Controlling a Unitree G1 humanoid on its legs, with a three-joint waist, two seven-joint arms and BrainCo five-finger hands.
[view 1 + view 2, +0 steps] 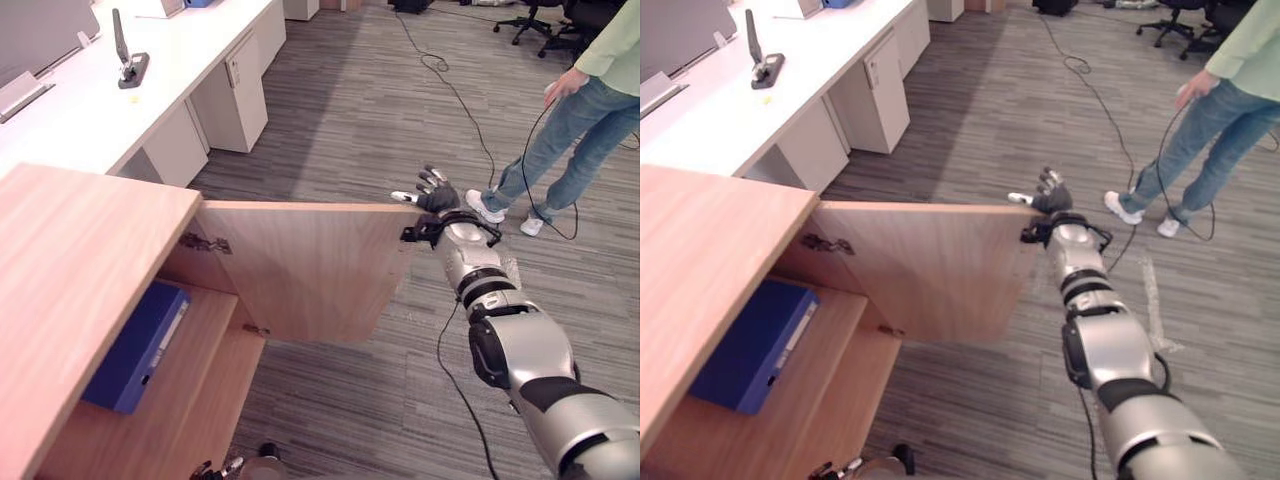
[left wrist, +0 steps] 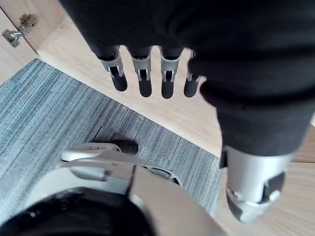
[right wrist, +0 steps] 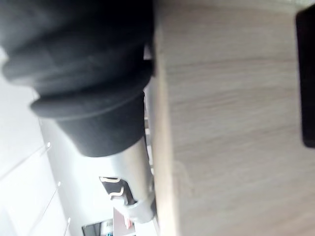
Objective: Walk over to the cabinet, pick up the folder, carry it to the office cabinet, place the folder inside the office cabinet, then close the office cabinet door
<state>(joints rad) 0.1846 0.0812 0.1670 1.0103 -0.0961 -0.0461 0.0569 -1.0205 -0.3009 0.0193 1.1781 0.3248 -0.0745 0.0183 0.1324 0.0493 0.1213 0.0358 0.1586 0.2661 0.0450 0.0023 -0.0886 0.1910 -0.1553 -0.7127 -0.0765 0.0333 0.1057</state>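
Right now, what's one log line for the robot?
folder inside cabinet | door open | right hand open, at door edge | left hand open, low

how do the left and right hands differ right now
The right hand is stretched out to the free top corner of the open door, against its edge. The left hand hangs low by the cabinet base, touching nothing. The right hand's fingers are spread, while the left hand's hang side by side. Both are open and hold nothing. The folder lies inside the cabinet.
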